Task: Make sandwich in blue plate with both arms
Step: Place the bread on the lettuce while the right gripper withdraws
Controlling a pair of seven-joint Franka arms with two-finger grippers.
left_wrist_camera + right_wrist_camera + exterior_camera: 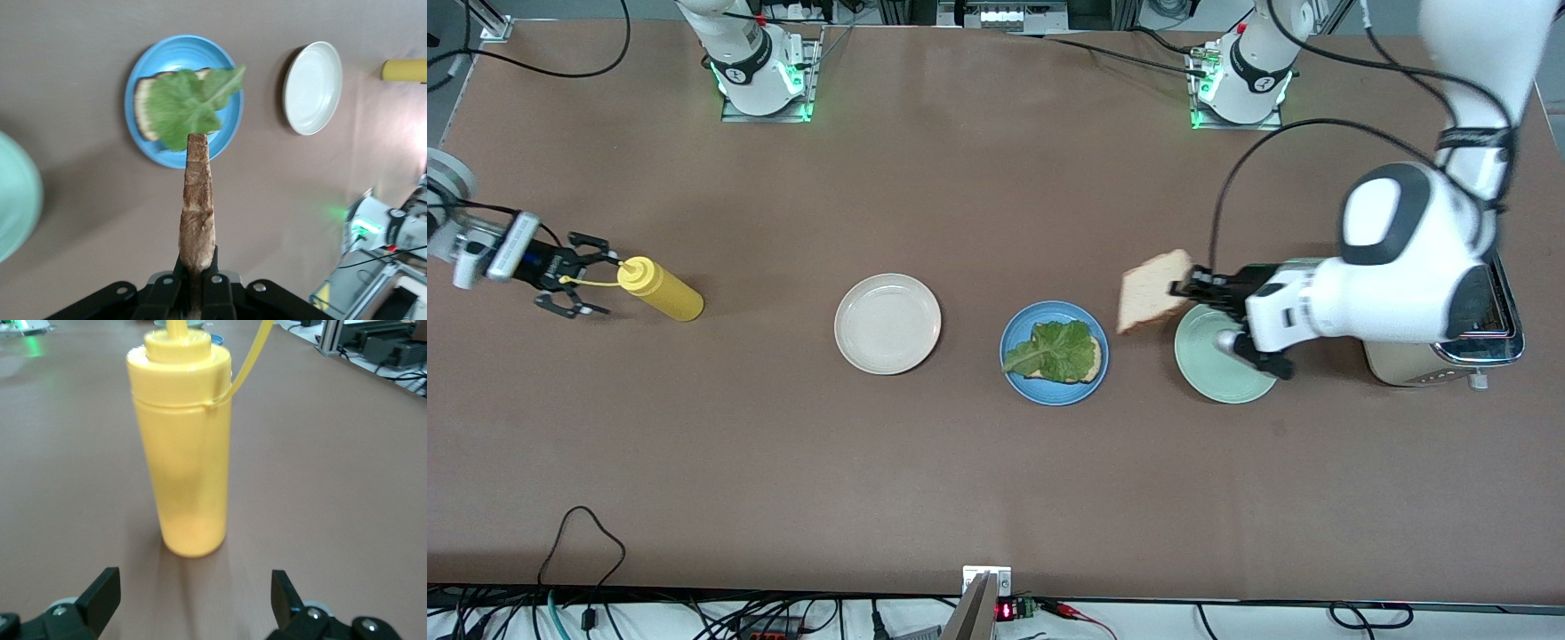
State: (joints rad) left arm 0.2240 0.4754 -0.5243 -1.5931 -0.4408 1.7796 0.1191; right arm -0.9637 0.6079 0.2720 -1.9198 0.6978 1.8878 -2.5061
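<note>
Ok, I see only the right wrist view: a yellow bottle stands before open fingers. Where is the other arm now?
Observer: The left gripper holds a bread slice in the air, between the blue plate and the mint-green plate.
Operator: Is the blue plate empty?
Observer: No. A bread slice with a lettuce leaf on top lies in it.
Operator: Does my right gripper touch the yellow bottle?
Observer: No, the right gripper is open beside the yellow bottle.

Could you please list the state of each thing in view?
left end effector: shut on bread slice, above the table.
right end effector: open, beside upright mustard bottle.
blue plate: holds bread with lettuce leaf on top.
cream plate: empty.
mint-green plate: empty.
</note>
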